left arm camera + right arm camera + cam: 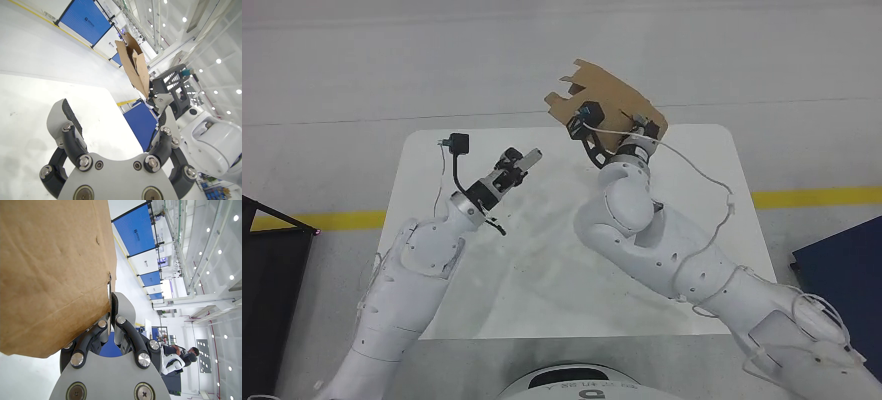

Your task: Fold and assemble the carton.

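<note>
Cardboard carton (604, 98) held aloft, upper centre of top view, above worktop (542, 270) far edge; long axis slants upper left to lower right. Right pincer (642, 126) clamped on its lower-right edge. Left pincer (525, 160) open, empty, lower left of carton, aimed toward it.

A white bench (542, 270) with rounded corners is standing on a pale grey floor (542, 60). Its top is lying flat and is showing as one smooth sheet. A yellow line (322, 219) is running across the floor, slipping out of sight under the bench on one side and coming out again on the other. In the left wrist view, a few small dark specks (12, 113) are showing on the bench's surface, well apart from one another.
</note>
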